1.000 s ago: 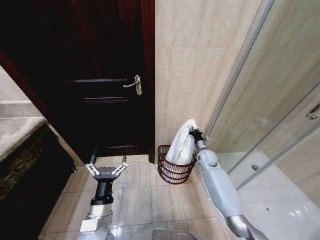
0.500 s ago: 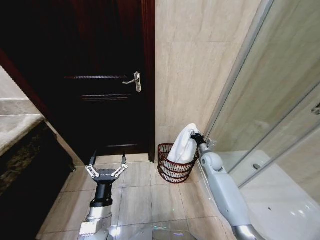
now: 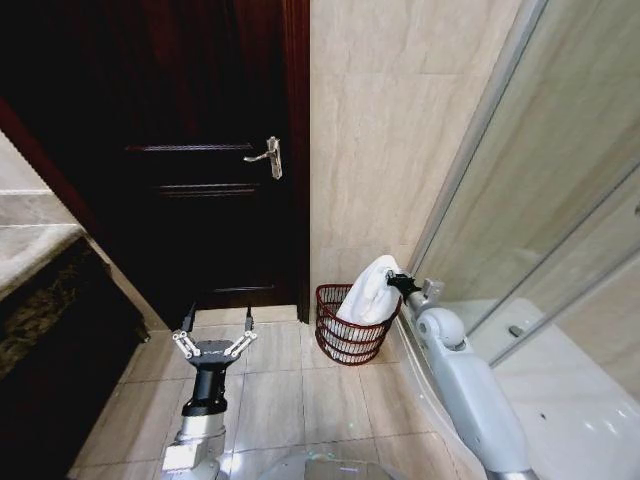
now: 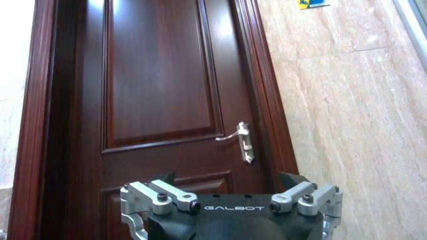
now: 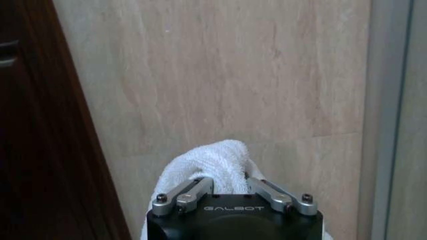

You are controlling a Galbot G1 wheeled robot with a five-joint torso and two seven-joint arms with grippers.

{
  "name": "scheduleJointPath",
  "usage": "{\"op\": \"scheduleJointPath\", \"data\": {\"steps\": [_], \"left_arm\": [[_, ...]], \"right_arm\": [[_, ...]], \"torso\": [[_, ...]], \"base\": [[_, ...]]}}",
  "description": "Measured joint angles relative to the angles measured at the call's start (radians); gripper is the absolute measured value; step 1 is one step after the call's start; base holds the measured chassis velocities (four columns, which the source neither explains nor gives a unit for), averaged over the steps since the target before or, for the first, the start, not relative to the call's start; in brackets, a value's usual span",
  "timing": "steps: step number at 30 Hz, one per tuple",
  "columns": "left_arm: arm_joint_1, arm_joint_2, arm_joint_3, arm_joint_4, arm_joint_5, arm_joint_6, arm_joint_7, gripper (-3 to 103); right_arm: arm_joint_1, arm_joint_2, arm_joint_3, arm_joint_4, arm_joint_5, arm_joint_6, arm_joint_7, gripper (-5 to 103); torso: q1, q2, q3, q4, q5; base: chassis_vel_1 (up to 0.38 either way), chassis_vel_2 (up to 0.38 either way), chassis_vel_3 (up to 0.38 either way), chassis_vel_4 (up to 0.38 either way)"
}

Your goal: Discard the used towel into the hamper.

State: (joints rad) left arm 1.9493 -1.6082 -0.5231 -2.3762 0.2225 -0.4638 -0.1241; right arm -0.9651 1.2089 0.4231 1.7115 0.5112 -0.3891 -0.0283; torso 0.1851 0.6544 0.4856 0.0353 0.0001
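Observation:
The hamper (image 3: 338, 340), a dark red-brown wire basket, stands on the floor against the beige tiled wall, just right of the door. A white towel (image 3: 368, 296) droops into it, its lower part inside the rim and its top bunched above the basket's right side. My right gripper (image 3: 396, 282) is shut on the towel's top end. From the right wrist, the towel (image 5: 208, 159) bulges up between the closed fingers (image 5: 195, 189) of the right gripper (image 5: 224, 180). My left gripper (image 3: 217, 320) hangs open and holds nothing over the floor tiles left of the hamper; the left gripper (image 4: 228, 181) faces the door.
A dark wooden door (image 3: 200, 180) with a metal lever handle (image 3: 269, 156) is shut. A dark cabinet with a stone counter (image 3: 40, 300) lines the left side. A glass shower screen (image 3: 540, 200) and a white fixture (image 3: 570, 400) are on the right.
My right gripper has come down and slightly right with the towel, so more of the towel now sits in the hamper. The head view tilted a little. The left arm stayed put.

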Motion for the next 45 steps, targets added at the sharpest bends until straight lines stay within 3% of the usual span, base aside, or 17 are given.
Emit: {"op": "scheduleJointPath", "data": {"steps": [9,15,30,39,45], "left_arm": [[-0.037,0.000,0.009,0.014,-0.008,0.042,-0.066,100],[-0.037,0.000,0.017,0.013,-0.003,0.051,-0.067,100],[-0.052,0.000,0.031,0.014,0.017,0.070,-0.066,100],[-0.049,0.000,0.014,0.025,-0.007,0.060,-0.061,100],[-0.049,0.000,0.006,0.031,-0.024,0.056,-0.059,100]], "right_arm": [[-0.008,-0.036,-0.001,-0.017,-0.012,-0.016,-0.036,9],[-0.005,-0.041,-0.001,-0.035,-0.012,-0.016,-0.044,9],[0.013,-0.048,-0.020,-0.065,-0.018,-0.016,-0.049,9],[0.060,-0.041,-0.067,-0.078,-0.081,-0.124,-0.052,9],[0.119,-0.037,-0.116,-0.104,-0.066,-0.181,-0.023,9]], "torso": [[-0.004,-0.012,-0.008,-0.0001,0.0000],[-0.004,-0.012,-0.008,-0.0002,0.0000],[-0.029,-0.072,-0.043,-0.0001,-0.0001],[-0.048,-0.117,-0.068,-0.0002,-0.0002],[-0.057,-0.138,-0.080,-0.0001,-0.0002]], "base": [[0.000,0.000,0.000,0.000],[0.000,0.000,0.000,0.000],[0.000,0.000,0.000,0.000],[0.000,0.000,0.000,0.000],[0.000,0.000,0.000,0.000]]}}
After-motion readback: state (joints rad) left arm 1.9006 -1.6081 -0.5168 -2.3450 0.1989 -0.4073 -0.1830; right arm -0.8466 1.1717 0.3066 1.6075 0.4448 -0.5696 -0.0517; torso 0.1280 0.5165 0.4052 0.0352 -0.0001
